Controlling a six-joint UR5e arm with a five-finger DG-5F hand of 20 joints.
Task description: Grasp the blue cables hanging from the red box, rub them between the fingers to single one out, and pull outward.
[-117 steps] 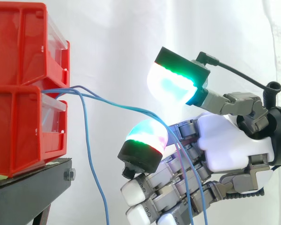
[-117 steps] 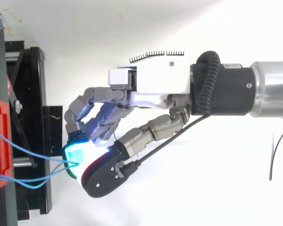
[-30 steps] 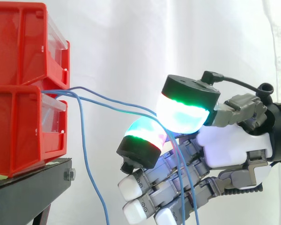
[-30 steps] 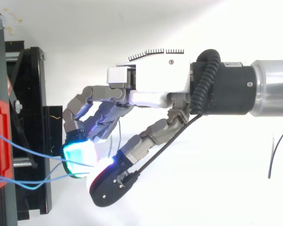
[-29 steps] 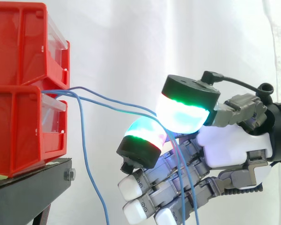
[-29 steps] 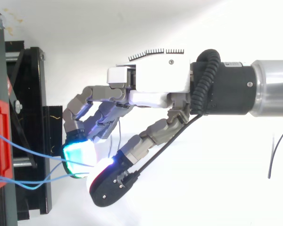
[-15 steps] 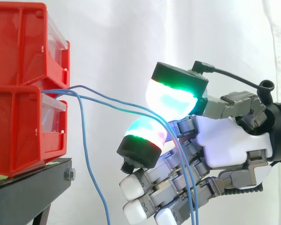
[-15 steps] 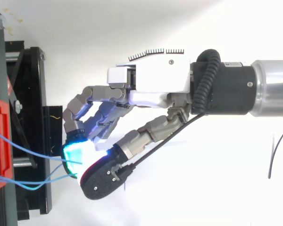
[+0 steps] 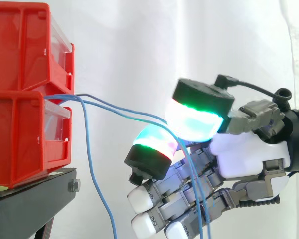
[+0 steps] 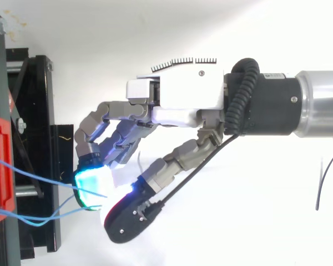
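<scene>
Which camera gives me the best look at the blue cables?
The side view: it shows the blue cables leaving the red box, two pinched between pads of the hand and draping down, one hanging free. The top view shows short stretches from the box to a glowing pad.

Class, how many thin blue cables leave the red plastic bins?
3: an upper blue cable and a lower blue cable, both pinched by the hand; a third blue cable hangs beside the black stand. Others may be hidden.
</scene>
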